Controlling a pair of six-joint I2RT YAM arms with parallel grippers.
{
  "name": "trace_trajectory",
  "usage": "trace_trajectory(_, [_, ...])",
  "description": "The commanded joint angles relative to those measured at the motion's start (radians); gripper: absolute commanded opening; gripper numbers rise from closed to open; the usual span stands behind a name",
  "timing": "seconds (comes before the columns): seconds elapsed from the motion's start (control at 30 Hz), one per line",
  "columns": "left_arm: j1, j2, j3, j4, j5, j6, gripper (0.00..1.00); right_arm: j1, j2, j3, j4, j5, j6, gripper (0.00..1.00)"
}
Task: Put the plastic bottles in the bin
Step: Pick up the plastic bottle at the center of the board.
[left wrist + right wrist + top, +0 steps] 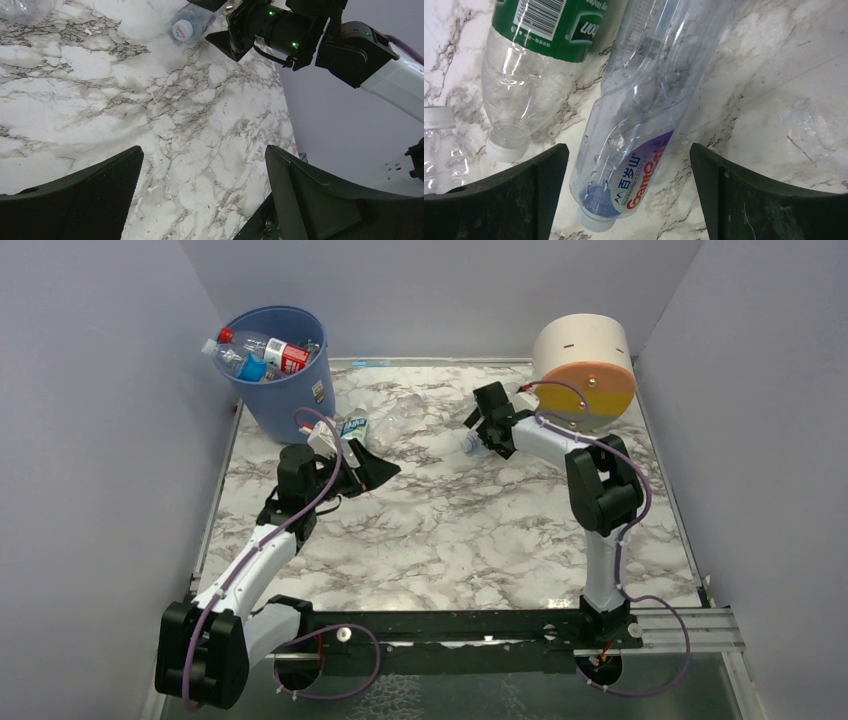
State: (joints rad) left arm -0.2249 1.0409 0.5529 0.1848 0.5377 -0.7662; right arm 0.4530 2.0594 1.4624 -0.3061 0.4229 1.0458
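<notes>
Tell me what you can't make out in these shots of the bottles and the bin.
- Top view: the wall of the bin hides any bottles below the top layer, so they cannot be counted.
- Top view: the right claw covers most of the purple-labelled bottle.
- Right wrist view: the top edge cuts off that bottle's base and much of the green-labelled bottle; the left edge cuts off most of a third bottle.
</notes>
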Motion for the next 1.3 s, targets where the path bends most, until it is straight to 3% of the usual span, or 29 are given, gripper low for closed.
trace_trajectory(0.0, [-0.004, -0.038, -0.003, 0.001, -0.002, 0.008, 0.98, 0.009, 0.024, 0.063, -0.048, 0.117, -0.020, 0.93])
trace_trajectory(0.27, [-0.004, -0.072, 0.004, -0.030, -0.005, 0.015, 0.97, 0.009, 0.050, 0.059, -0.040, 0.094, -0.047, 0.84])
trace_trajectory(0.67, [-0.003, -0.134, 0.035, -0.096, -0.001, 0.021, 0.96, 0.017, 0.023, 0.001, -0.024, 0.003, -0.111, 0.62])
trace_trajectory(0.97, [-0.004, -0.155, 0.073, -0.135, 0.042, 0.008, 0.95, 0.038, -0.176, -0.221, 0.050, -0.040, -0.181, 0.53])
trace_trajectory(1.27, [-0.005, -0.109, 0.096, -0.135, 0.115, -0.009, 0.97, 0.054, -0.419, -0.437, 0.091, -0.130, -0.262, 0.51])
